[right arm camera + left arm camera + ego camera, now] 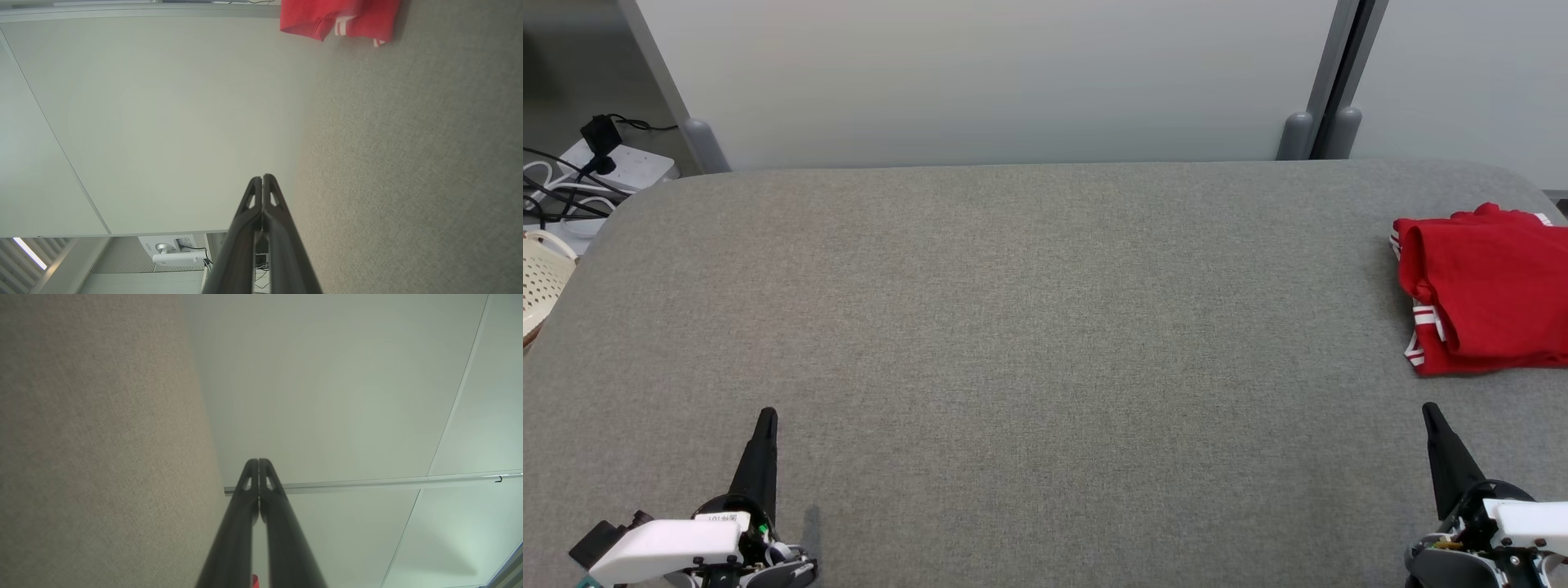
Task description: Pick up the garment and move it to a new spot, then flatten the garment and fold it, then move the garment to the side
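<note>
I judged the red garment, lying folded at the right edge of the table, light, limp and easy to bunch, best pinched at its near striped hem. My left gripper and right gripper were both fully closed on nothing; the basket and power strip sat beyond the left edge, blocking nothing.

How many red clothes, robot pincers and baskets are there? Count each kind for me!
red garment: 1
pincers: 2 (left pincer, right pincer)
cream basket: 1
total: 4
</note>
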Controlling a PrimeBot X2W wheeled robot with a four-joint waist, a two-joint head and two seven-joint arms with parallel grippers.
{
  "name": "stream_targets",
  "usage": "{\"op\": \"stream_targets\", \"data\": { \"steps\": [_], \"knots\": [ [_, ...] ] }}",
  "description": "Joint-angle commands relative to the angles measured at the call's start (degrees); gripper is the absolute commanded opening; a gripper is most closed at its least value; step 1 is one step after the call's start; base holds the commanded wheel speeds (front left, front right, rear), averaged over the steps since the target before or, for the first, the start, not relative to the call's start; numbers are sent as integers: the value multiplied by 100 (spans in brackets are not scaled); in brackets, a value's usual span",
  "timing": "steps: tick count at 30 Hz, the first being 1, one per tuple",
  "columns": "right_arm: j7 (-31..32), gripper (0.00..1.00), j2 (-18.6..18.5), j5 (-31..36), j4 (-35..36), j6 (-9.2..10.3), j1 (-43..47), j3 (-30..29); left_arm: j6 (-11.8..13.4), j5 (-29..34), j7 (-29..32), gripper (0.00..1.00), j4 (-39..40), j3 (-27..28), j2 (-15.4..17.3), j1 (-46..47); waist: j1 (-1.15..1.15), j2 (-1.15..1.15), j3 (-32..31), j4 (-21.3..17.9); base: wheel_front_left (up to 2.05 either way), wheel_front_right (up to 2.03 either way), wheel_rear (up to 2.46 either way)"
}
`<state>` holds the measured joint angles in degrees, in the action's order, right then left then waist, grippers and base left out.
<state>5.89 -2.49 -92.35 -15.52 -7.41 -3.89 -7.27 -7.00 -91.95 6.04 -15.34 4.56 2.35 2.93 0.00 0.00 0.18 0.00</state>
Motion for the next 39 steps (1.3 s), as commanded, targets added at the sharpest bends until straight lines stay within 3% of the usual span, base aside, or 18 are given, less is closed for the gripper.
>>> {"op": "stream_targets", "data": {
  "steps": [1, 39],
  "knots": [
    [43, 0, -58, 1, 151, -8, -228, 95, -48, -26, 41, 0, 129, 190, 61, 326, 0, 0, 0, 0, 0, 0, 0],
    [52, 0, -49, 11, 150, -8, -229, 83, -48, -21, 45, 0, 129, 196, 58, 326, 0, 0, 0, 0, 0, 0, 0]
  ]
}}
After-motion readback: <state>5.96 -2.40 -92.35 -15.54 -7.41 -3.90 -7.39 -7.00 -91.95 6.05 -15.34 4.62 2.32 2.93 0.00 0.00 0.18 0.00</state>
